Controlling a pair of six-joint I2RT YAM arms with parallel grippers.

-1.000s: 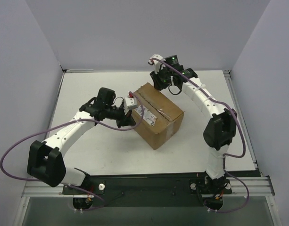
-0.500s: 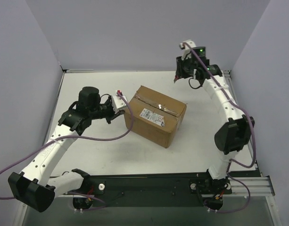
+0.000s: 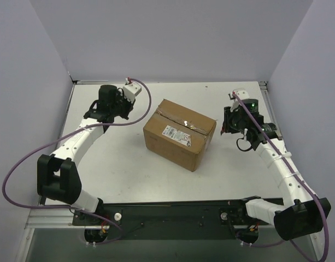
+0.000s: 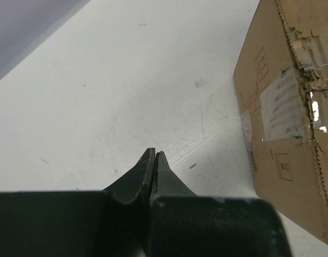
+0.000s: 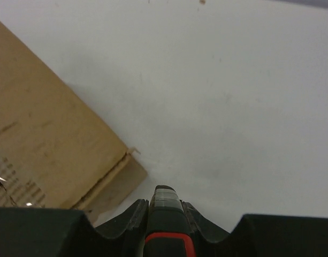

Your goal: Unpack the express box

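The express box (image 3: pixel 180 131) lies closed between the grippers, long axis skewed from far-left to near-right, its right end just beside the right gripper (image 5: pixel 165 206) (pinching a grey-tipped tool (image 5: pixel 165 196)), while the left gripper (image 4: pixel 154 155), pressed together and empty, stands farther off to its left.

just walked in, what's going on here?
The express box sits closed on the table, tape across its top seam. The right gripper is beside the box's right end, jaws clamped on a small dark tool with a red part. The left gripper is off to the box's left, jaws shut and empty. Neither touches the box.
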